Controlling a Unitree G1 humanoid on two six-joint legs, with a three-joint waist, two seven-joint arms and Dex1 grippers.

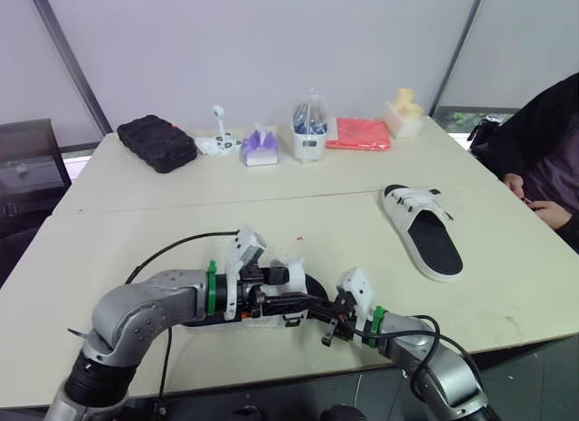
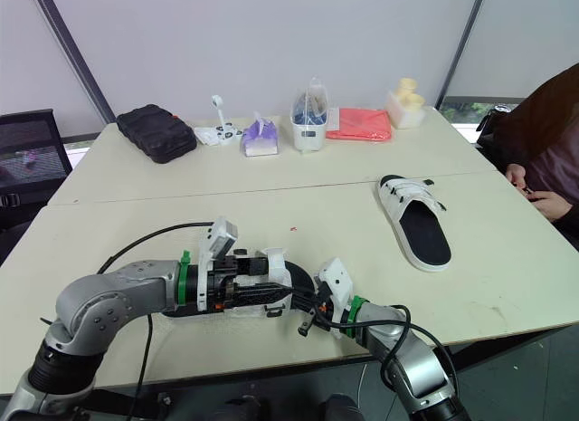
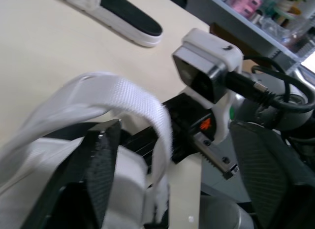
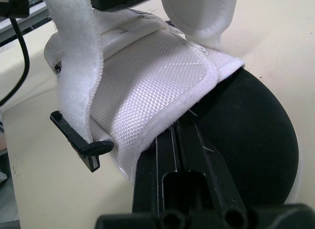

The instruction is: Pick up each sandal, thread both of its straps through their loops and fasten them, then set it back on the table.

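The right pincer [image 4: 176, 135] is seen clenched, its tips laid on the black sole of the near sandal [image 4: 162, 71], under the white flap. The left pincer [image 1: 270, 291] is set against the same sandal, and its jaws are open. A second sandal [image 1: 423, 231] lies well apart on the counter [image 1: 136, 213].

Cream table [image 1: 271, 213], pale wall [image 1: 271, 41], 2 dark slanted struts [image 1: 71, 59].
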